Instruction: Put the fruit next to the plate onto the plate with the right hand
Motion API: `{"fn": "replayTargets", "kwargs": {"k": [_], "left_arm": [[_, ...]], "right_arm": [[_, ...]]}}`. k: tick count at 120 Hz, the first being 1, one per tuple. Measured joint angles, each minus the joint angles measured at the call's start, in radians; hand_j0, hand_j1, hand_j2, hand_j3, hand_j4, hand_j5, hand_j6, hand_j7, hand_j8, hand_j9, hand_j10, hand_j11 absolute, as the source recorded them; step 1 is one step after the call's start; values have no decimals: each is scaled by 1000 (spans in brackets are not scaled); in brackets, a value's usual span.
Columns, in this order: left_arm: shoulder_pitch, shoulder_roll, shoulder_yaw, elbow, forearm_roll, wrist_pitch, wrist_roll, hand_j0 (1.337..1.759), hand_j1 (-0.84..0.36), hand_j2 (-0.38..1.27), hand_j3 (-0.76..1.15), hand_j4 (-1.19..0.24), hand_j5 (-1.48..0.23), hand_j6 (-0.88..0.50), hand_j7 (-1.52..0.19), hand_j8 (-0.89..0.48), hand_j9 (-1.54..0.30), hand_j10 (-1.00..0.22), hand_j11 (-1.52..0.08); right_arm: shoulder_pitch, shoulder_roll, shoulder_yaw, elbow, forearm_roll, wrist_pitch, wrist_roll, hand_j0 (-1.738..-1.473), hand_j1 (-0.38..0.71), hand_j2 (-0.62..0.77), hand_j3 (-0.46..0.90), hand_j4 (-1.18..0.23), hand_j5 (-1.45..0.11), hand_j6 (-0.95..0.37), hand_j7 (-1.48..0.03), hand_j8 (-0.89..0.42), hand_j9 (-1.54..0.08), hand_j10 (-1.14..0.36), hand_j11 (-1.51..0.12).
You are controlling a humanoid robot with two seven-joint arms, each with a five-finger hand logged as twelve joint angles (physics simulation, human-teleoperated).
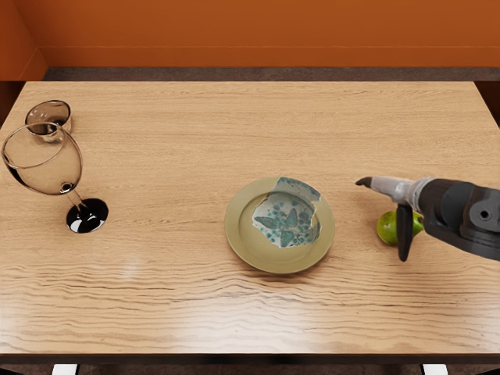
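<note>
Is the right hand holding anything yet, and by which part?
Nothing held yet. The right hand is over the green fruit with fingers spread, not closed on it; the fruit sits on the table beside the plate.

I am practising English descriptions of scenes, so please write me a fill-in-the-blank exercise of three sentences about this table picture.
1. The fruit beside the plate is ____ in colour.
2. The right hand, its fingers spread, partly hides the ____ in this view.
3. The wine glasses stand near the ____ edge of the table in the picture.

Missing words: green; fruit; left.
</note>
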Motion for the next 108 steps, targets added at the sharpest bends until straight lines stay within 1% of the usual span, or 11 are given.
{"fn": "replayTargets", "kwargs": {"k": [10, 50, 90, 108], "left_arm": [[0, 0, 0, 0, 0, 0, 0, 1658, 349, 0, 0, 0, 0, 0, 0, 0, 0, 0, 0], [0, 0, 2, 0, 0, 0, 0, 1658, 349, 0, 0, 0, 0, 0, 0, 0, 0, 0, 0], [0, 0, 3, 0, 0, 0, 0, 1658, 349, 0, 0, 0, 0, 0, 0, 0, 0, 0, 0], [0, 0, 3, 0, 0, 0, 0, 1658, 349, 0, 0, 0, 0, 0, 0, 0, 0, 0, 0]], "right_arm": [[-1, 7, -16, 0, -18, -33, 0, -1658, -295, -8, 0, -49, -60, -51, -60, -50, -60, -49, -60], [-1, 7, -62, 0, -38, -95, 0, -1658, -203, -23, 0, -126, -160, -127, -160, -126, -160, -125, -160], [-2, 5, -78, 0, -58, -115, 0, -1658, -63, -46, 0, -243, -312, -244, -312, -243, -312, -242, -312], [-1, 6, -79, 0, -60, -117, 0, -1658, -21, -20, 0, -294, -385, -298, -382, -295, -385, -294, -385]]}}
